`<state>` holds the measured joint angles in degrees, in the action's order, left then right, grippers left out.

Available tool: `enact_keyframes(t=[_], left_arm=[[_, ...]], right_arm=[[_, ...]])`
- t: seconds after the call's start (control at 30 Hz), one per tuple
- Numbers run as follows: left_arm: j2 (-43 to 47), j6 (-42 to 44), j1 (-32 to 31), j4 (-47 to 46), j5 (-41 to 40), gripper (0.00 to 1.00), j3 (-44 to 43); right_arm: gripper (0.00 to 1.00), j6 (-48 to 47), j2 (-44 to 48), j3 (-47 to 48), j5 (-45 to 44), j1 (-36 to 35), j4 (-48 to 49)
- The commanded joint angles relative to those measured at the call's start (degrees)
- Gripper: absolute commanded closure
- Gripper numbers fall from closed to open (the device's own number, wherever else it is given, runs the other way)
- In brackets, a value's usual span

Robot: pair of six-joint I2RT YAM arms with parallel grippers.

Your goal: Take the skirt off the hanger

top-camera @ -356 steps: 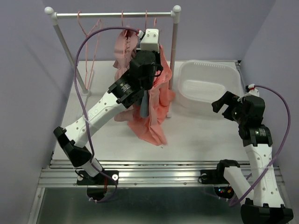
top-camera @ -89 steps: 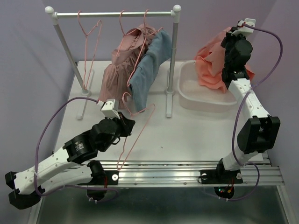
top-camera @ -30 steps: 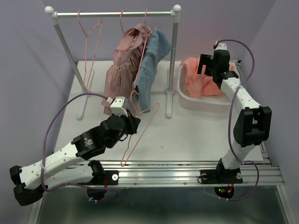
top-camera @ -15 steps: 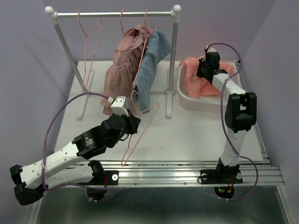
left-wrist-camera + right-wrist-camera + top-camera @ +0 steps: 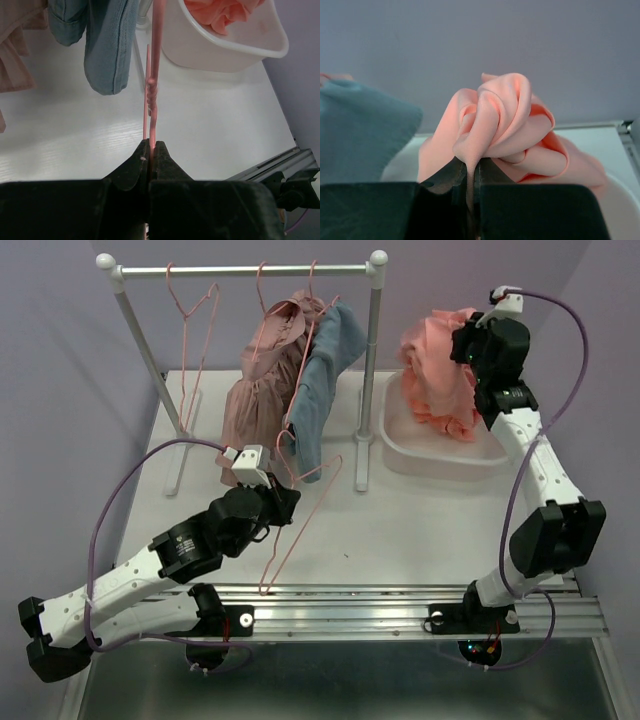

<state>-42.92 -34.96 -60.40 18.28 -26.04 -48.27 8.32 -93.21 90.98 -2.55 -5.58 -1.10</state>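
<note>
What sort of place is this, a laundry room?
Likely a robotics test bench, not a home: robot arms bolted at a white table, plain purple walls around it, and a clothes rack beside a tub.

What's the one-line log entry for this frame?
left claw: shut on bare hanger | right claw: shut on skirt, held up over tub | skirt: off hanger

White table (image 5: 430, 528) with rack (image 5: 371, 350), tub (image 5: 440, 460)
</note>
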Motion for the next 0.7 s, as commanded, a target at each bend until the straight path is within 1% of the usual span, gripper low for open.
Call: enact_keyframes(t=[0.0, 0.23, 0.33, 0.43, 0.53, 0.63, 0.67], left_arm=[[0.7, 0.9, -0.2, -3.3, -0.6, 1.0, -1.0], [0.9, 1.4, -0.2, -3.6, -0.5, 1.0, -1.1], [0.8, 1.4, -0.2, -3.5, -0.5, 1.0, -1.1], [0.4, 1.4, -0.2, -3.8, -0.8, 1.0, -1.1], [0.0, 1.6, -0.2, -3.9, -0.6, 1.0, -1.4], [-0.5, 1.6, -0.2, -3.9, -0.8, 1.0, -1.7], [-0.7, 1.6, -0.2, -4.0, -0.9, 1.0, -1.9]], right_arm=[[0.99, -0.9, 7.9, 1.7, 1.2, 0.3, 9.4], [0.99, 0.0, 16.3, -7.6, -1.3, 0.3, 11.5], [0.99, 0.3, 21.7, -17.1, -3.8, 0.3, 15.3], [0.99, -0.5, 24.2, -21.6, -7.9, 0.3, 15.9], [0.99, -1.3, 22.5, -22.3, -10.0, 0.3, 15.9], [0.99, -2.9, 16.9, -21.4, -12.3, 0.3, 15.8], [0.99, -3.7, 13.3, -20.8, -12.7, 0.3, 15.9]])
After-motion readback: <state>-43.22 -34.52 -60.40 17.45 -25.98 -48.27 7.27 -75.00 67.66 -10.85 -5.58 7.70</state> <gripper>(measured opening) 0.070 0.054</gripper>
